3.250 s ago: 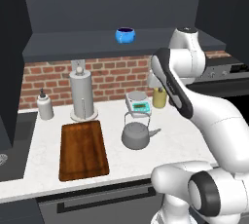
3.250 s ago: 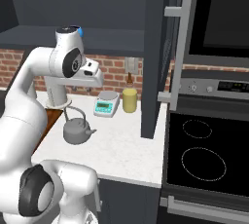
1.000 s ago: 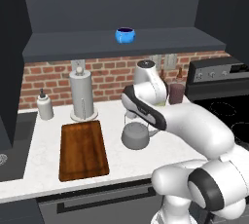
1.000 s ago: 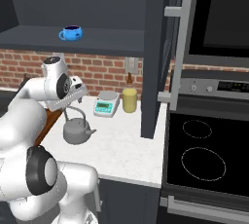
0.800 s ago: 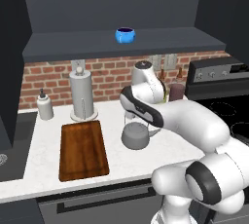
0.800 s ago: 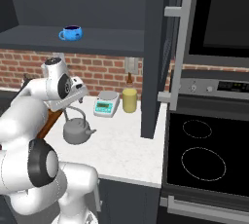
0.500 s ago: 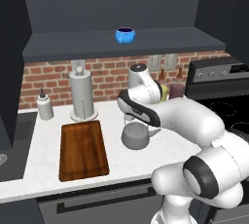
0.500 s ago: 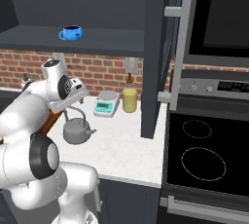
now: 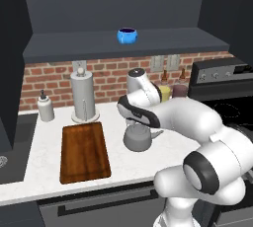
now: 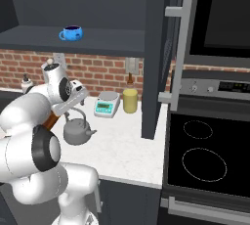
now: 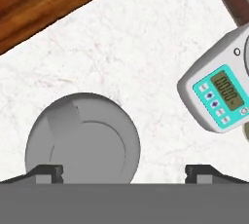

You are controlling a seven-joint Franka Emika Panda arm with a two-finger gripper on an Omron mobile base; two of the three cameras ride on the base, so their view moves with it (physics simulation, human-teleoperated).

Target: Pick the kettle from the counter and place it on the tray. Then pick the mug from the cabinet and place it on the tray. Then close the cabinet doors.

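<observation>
Two-finger gripper (image 11: 124, 172), jaws spread wide and released, above the squat grey metal kettle (image 9: 138, 138) on the white marbled counter (image 9: 44, 162), mid-depth, beside the dark-brown wooden tray (image 9: 84, 151).

Only readable bit was the kitchen scale (image 11: 219, 89) just beside the kettle (image 11: 82, 138): its little display read 0000. Button symbols were too tiny to make out.
</observation>
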